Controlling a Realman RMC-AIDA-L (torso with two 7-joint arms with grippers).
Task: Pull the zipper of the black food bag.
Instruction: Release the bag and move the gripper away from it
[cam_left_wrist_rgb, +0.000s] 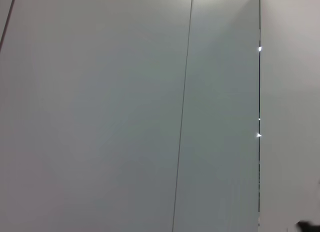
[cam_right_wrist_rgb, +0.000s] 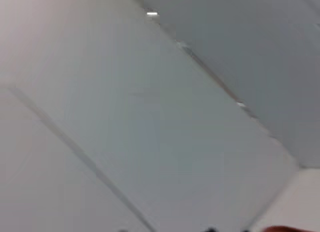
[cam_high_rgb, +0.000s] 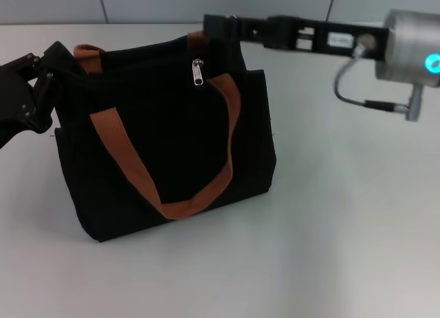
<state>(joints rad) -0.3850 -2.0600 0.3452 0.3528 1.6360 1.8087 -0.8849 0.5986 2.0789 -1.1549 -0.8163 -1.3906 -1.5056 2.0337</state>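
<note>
The black food bag (cam_high_rgb: 172,146) stands on the white table in the head view, its orange-brown handle (cam_high_rgb: 206,187) draped over the front. The silver zipper pull (cam_high_rgb: 198,72) hangs at the top edge, right of the middle. My left gripper (cam_high_rgb: 42,74) is at the bag's top left corner and is shut on the fabric there, which stands up in a point. My right gripper (cam_high_rgb: 207,26) reaches in from the right, just above the bag's rear top edge and apart from the zipper pull. Both wrist views show only pale wall panels.
The white table (cam_high_rgb: 344,229) stretches to the right of and in front of the bag. A grey panelled wall (cam_high_rgb: 137,2) runs behind the table. A cable (cam_high_rgb: 350,91) loops under my right wrist.
</note>
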